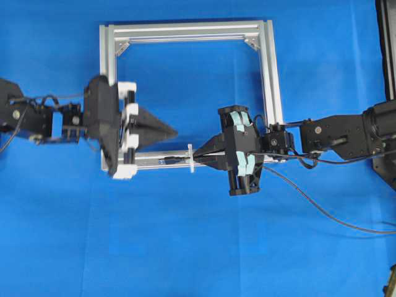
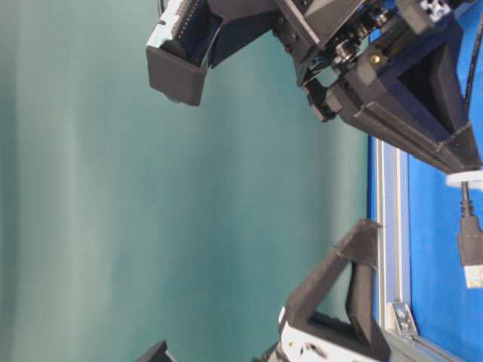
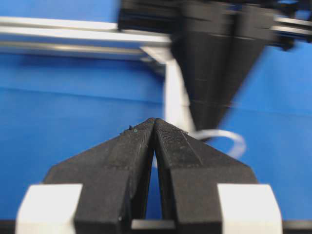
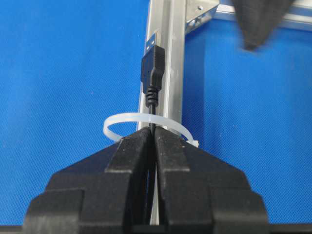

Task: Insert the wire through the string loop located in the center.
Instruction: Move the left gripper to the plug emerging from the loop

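Observation:
The wire's black plug (image 4: 152,63) with its metallic tip lies over the silver frame bar (image 4: 173,58), beyond the white string loop (image 4: 119,120). The thin cable runs back through the loop into my right gripper (image 4: 154,130), which is shut on the wire just behind the loop. From overhead, the plug (image 1: 169,159) sits left of the loop (image 1: 191,158) and the right gripper (image 1: 198,153) sits right of it. My left gripper (image 1: 176,132) is shut and empty, hovering above and left of the loop. In its own view the left gripper (image 3: 154,121) points near the loop (image 3: 229,135).
The square aluminium frame (image 1: 185,31) lies on the blue cloth. The wire's slack (image 1: 322,207) trails from the right gripper toward the lower right. The two arms' tips are close together near the frame's front bar (image 1: 148,162).

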Controlling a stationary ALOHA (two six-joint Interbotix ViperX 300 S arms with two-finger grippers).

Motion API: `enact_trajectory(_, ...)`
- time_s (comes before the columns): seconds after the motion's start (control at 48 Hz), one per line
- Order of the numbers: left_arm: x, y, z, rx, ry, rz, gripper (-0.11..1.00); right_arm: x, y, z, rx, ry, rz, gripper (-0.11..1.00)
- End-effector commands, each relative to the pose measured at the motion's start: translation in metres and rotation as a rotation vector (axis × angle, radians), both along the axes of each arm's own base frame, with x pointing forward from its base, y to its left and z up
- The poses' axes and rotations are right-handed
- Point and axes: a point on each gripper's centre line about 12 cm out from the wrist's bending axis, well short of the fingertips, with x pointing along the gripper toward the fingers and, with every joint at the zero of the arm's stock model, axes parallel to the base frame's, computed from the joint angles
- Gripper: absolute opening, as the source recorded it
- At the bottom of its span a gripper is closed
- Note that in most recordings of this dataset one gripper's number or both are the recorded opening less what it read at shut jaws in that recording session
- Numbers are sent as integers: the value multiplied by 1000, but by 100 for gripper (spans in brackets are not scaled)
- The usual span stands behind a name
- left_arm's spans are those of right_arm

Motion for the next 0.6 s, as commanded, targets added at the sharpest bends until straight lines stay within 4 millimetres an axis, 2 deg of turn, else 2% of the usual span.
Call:
enact_trajectory(0.0, 1, -12, 11, -4, -34, -32, 0, 4, 1, 10, 0, -34, 3, -2)
enact_trajectory(0.437, 2, -15, 5, -3, 25, -43, 1, 3, 1, 9, 0, -28, 5, -2)
enact_trajectory(0.499, 2, -15, 5, -5, 25, -43, 10, 3, 1, 9, 0, -29, 5, -2)
enact_trajectory(0.583, 3, -16, 6, -7, 22, -44, 33, 4, 1, 9, 1, -31, 4, -2)
